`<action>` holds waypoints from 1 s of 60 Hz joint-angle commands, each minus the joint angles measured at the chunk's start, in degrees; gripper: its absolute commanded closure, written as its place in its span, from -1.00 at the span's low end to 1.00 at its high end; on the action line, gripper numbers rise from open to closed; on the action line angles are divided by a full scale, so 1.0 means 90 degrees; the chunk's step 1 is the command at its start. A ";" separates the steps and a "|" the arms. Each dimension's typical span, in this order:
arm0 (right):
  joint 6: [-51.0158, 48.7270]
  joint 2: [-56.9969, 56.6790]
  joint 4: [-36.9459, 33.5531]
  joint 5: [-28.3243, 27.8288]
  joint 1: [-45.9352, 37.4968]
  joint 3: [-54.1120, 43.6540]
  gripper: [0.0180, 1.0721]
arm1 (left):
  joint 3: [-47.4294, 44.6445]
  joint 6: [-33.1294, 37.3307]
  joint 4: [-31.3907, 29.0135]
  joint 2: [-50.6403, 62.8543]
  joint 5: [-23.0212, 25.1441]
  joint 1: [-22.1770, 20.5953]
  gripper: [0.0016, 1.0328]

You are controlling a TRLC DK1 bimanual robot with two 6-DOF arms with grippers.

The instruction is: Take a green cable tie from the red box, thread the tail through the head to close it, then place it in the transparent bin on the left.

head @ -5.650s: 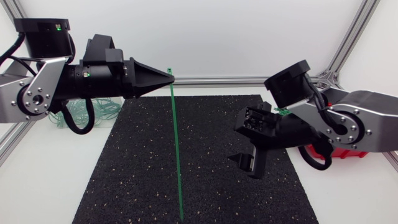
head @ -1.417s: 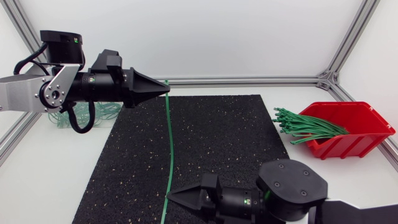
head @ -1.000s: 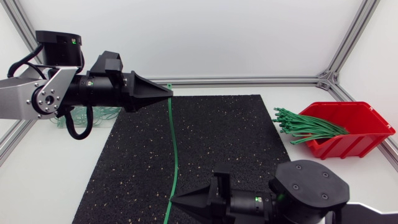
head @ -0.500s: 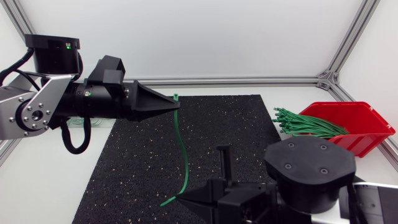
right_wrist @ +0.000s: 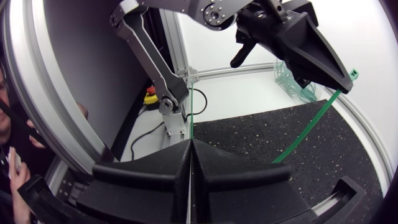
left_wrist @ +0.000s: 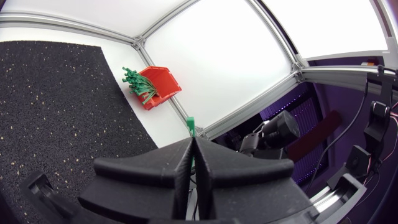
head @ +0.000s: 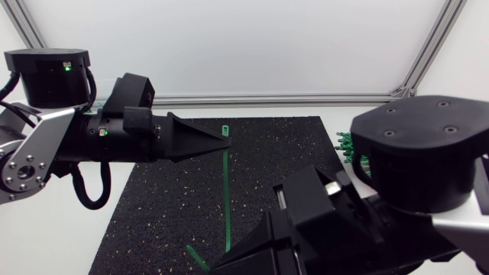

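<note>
Green cable tie is pinched near its head by the closed left gripper, near its tail by the closed right gripper, for threading.

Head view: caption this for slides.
Left gripper holds the green cable tie by its head; right gripper grips near its tail.
</note>
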 commanded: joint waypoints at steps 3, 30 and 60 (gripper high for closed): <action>0.1362 -0.0076 -0.0181 -0.0710 -0.0419 0.0349 0.89 | -0.0295 -0.0288 0.0236 -0.0282 -0.0197 -0.0275 0.92; 0.4272 0.0226 0.0395 -0.3053 -0.1327 0.0681 0.89 | -0.0891 -0.0542 0.0842 -0.1083 -0.0998 -0.0773 0.92; 0.6957 0.1193 -0.0308 -0.4049 -0.2069 0.1961 0.89 | -0.1174 0.0298 0.1281 -0.1581 -0.1691 -0.0958 0.92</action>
